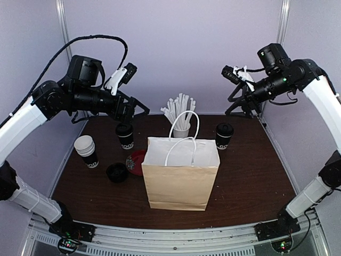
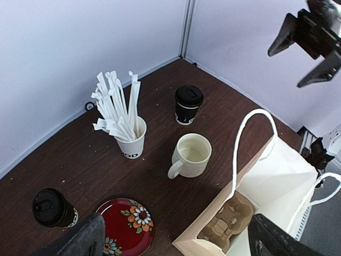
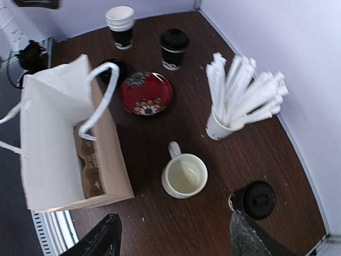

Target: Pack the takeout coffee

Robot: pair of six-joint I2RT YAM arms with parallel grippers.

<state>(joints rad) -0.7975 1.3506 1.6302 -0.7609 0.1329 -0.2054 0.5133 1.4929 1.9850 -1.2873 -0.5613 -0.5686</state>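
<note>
Left pincer (image 1: 137, 113) and right pincer (image 1: 238, 106), both spread apart and empty, should each clasp its nearer lidded coffee, left cup (image 1: 124, 136) or right cup (image 1: 224, 136), below the lid, upright.

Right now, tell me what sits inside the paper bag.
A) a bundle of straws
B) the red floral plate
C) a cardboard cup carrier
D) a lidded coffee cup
C: the left wrist view looks down into the open paper bag and shows a moulded cardboard cup carrier at its bottom, with the wells that show holding nothing.
</note>
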